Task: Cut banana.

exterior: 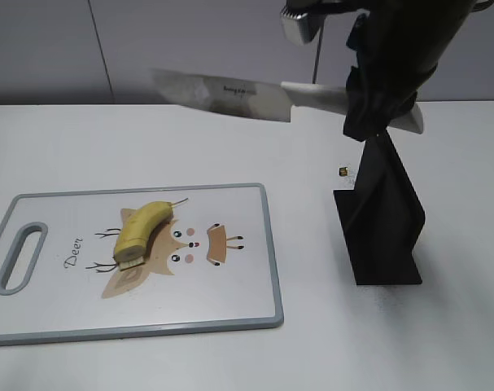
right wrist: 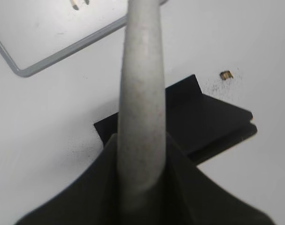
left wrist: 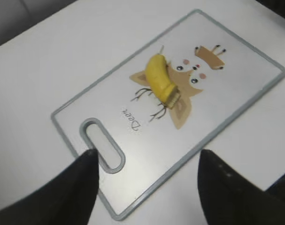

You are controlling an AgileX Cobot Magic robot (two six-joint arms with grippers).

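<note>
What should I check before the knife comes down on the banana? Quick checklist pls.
1. Knife gripped: ok, the right gripper is shut on the white handle.
2. Banana on board: ok, lying flat over the deer print.
3. Blade over banana: not ok, it is up in the air, beyond the board's far edge.
4. Left gripper steadying banana: not ok, it is open near the board's handle slot, apart from the banana.
5. Black stand clear of board: ok, it sits to the right of it.
6. Blade edge facing down: cannot tell.
</note>
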